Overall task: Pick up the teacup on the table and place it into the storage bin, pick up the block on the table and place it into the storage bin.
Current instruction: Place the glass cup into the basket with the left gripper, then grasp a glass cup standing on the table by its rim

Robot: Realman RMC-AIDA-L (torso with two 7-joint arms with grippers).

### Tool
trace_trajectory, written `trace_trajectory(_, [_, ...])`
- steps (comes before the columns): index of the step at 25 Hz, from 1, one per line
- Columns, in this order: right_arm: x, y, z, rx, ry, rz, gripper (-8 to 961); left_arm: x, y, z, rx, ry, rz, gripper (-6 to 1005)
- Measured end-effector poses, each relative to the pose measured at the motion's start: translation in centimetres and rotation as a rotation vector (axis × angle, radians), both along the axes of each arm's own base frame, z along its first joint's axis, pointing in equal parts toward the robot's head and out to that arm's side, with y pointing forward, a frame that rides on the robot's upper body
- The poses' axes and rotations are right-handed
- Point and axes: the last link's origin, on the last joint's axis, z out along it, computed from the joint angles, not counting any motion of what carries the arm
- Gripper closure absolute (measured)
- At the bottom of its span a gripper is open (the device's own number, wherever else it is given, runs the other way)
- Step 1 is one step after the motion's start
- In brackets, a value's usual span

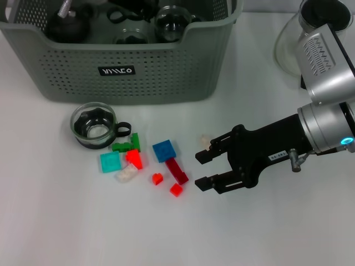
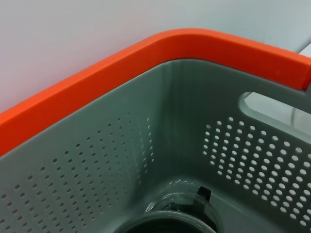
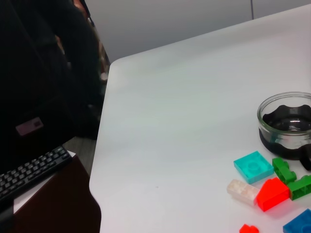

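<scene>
With the teacup [image 1: 95,126] and blocks [image 1: 165,150] at centre left on the bench [image 1: 266,233], outside the storage bin [image 1: 119,58], the right gripper [image 1: 202,169] had jaws spread.

Storage bin [image 1: 166,72] — matt perforated plastic; teacup [image 1: 93,124] — clear glossy glass; table [image 1: 66,221] smooth, matt white.

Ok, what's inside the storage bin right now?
The storage bin already holds dark glassware: a round glass piece and a black-topped item. Its front wall covers the floor, so any blocks there can't be seen.
</scene>
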Motion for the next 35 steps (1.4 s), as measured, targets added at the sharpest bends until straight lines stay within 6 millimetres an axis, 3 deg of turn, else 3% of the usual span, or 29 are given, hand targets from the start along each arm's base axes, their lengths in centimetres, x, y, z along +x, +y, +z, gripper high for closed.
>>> trace_trajectory(11, [0.0, 0.0, 0.0, 0.002, 0.002, -0.002, 366, 0.2, -0.2, -0.5, -0.018, 0.037, -0.026, 899])
trace_trajectory(14, [0.1, 0.0, 0.0, 0.003, 0.002, -0.004, 366, 0.2, -0.2, -0.5, -0.018, 0.037, -0.025, 722])
trace_trajectory(19, [0.2, -0.1, -0.1, 0.001, 0.001, -0.01, 366, 0.0, -0.1, 0.6, 0.005, 0.025, -0.009, 557])
trace_trajectory(29, [0.1, 0.1, -0.1, 0.002, 0.003, -0.009, 366, 0.6, -1.0, 6.1, 0.097, -0.013, -0.003, 311])
trace_trajectory(33, [0.1, 0.2, 0.0, 0.008, 0.006, -0.013, 366, 1.2, -2.2, 9.5, 0.127, -0.08, -0.009, 222])
trace_trajectory(34, [0.1, 0.2, 0.0, 0.009, 0.006, -0.013, 366, 1.2, -2.2, 9.5, 0.127, -0.08, -0.009, 201])
trace_trajectory(35, [0.1, 0.2, 0.1, 0.01, 0.007, -0.014, 366, 1.8, -3.5, 11.0, 0.109, -0.132, -0.028, 180])
